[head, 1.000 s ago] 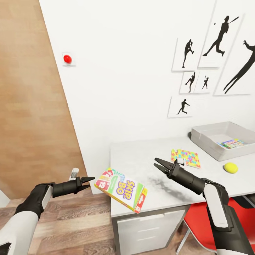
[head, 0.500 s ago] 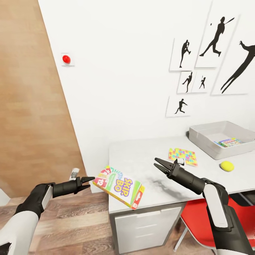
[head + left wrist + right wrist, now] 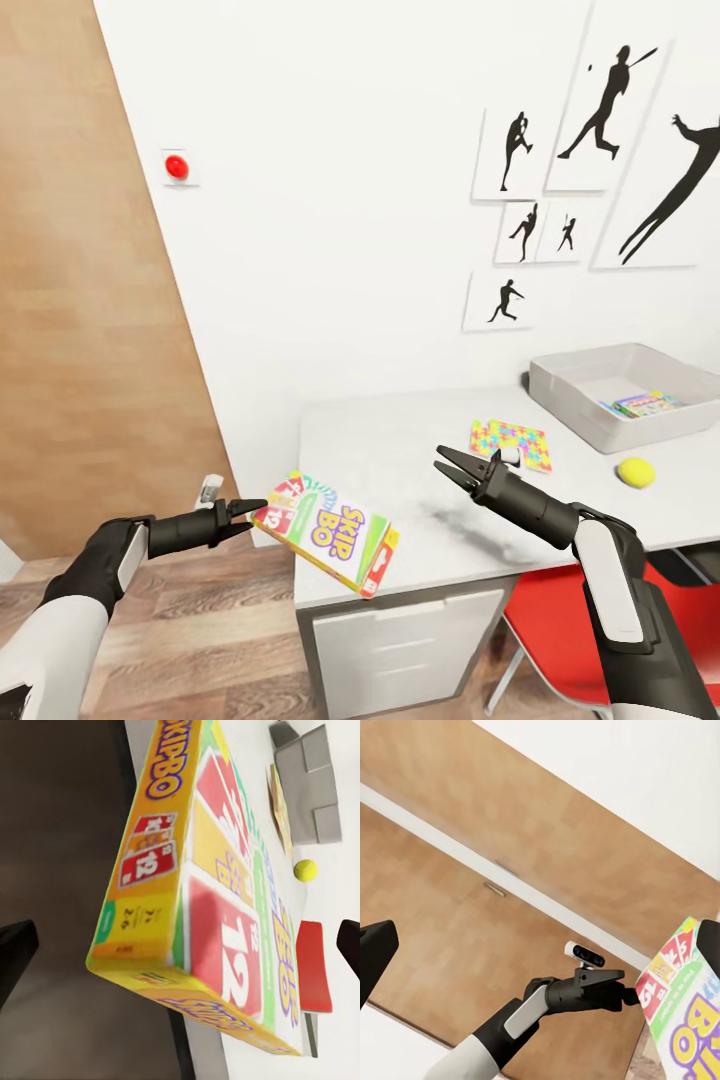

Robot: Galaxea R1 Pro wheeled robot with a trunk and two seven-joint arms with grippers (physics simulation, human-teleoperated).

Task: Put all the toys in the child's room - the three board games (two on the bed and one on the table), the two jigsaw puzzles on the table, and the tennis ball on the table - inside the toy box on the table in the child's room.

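Low at centre frame, my left pincer [image 3: 255, 507] was open and empty near one corner of the flat, colourful Skip-Bo game box [image 3: 325, 532], which lay jutting over the table's edge; my right pincer [image 3: 443, 467] gaped empty.

A red chair [image 3: 560, 620] sits tucked under the table. On the white wall [image 3: 340, 200] hang black pictures of people playing sports [image 3: 600, 150]. A small red button [image 3: 177, 166] is higher up on that wall. A big brown wooden door [image 3: 90, 330] stands at the side. The floor [image 3: 220, 640] is made of wood planks.
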